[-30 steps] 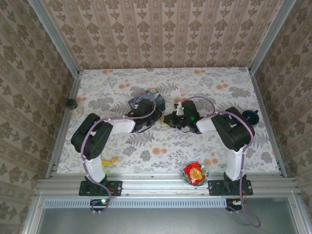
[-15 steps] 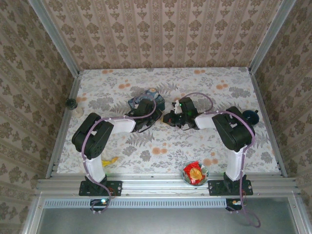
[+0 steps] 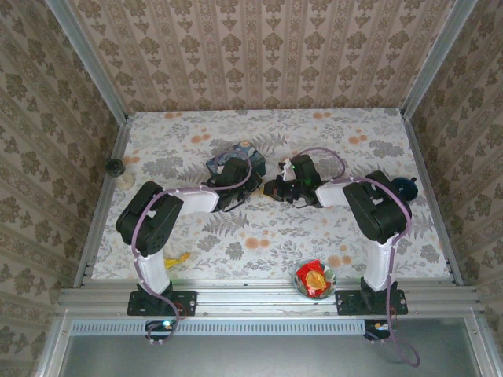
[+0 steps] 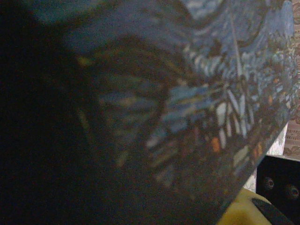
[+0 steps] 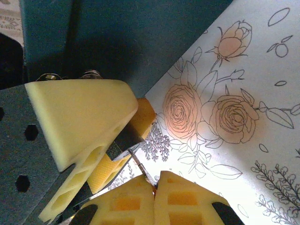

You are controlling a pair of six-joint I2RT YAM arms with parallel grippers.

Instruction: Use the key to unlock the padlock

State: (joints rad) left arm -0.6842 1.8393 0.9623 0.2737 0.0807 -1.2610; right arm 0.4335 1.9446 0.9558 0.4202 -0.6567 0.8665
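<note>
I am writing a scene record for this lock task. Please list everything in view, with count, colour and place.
padlock: one, small, dark, between the left gripper's fingers, partly hidden
key: one, thin, silvery, aimed at the padlock
tin box: one, blue painted, mid table
bowl: one, near edge
packet: one, red and yellow, in the bowl
round thing: one, dark blue, right edge
jar: one, clear with a dark lid, left edge
yellow scrap: one, by the left arm's base
table: one, floral cover
left gripper: yellow fingers, closed on the padlock
right gripper: yellow fingers, shut on the key
</note>
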